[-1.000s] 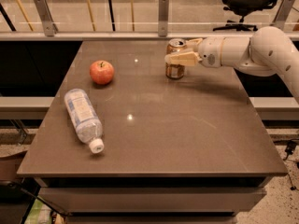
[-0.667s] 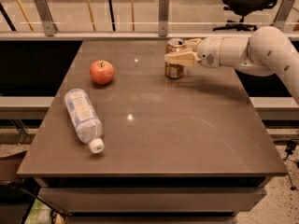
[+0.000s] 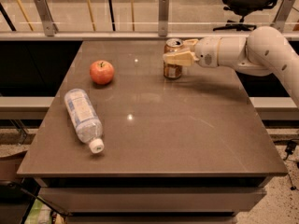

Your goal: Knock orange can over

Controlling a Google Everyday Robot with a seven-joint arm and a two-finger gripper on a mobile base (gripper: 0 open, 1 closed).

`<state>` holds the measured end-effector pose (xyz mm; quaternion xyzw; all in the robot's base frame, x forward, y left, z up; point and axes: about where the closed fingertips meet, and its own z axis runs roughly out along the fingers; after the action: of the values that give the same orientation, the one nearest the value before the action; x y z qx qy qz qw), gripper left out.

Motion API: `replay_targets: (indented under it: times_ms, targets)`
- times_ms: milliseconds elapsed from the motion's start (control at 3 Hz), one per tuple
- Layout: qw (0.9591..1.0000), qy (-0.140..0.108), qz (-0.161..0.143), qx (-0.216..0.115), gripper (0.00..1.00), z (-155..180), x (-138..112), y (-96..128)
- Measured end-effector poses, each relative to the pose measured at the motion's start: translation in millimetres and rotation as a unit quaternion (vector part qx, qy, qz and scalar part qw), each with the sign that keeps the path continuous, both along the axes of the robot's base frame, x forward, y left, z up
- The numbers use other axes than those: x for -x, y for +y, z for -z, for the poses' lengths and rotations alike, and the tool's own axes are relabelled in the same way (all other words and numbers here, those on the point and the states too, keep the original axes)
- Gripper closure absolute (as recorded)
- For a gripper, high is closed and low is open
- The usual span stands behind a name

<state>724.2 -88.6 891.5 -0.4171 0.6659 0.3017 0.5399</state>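
Observation:
The orange can [image 3: 172, 68] stands upright at the far middle of the brown table [image 3: 154, 125], copper-coloured with a silver top. My gripper [image 3: 180, 51] reaches in from the right at the level of the can's upper half. Its fingers have closed. The near finger [image 3: 177, 58] crosses in front of the can and the far finger [image 3: 190, 42] lies behind its rim, so the can's top sits between them. I cannot tell whether they press on it.
A red apple [image 3: 102, 72] sits to the left of the can. A clear plastic bottle [image 3: 83, 116] with a white cap lies on its side at the near left. A railing runs behind the table's far edge, and an office chair [image 3: 247, 1] stands beyond it.
The gripper has crept slightly to the left around the can. The can still stands upright but has shifted slightly left too.

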Motion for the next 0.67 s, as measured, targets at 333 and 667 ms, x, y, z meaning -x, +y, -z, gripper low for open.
replay_targets:
  times_ms: [333,667]
  targets:
    - [0.9999,0.006,0.006,0.013,1.00,-3.8,-0.1,-1.7]
    - [0.9990,0.018,0.021,0.034,1.00,-8.3,-0.5,-6.9]
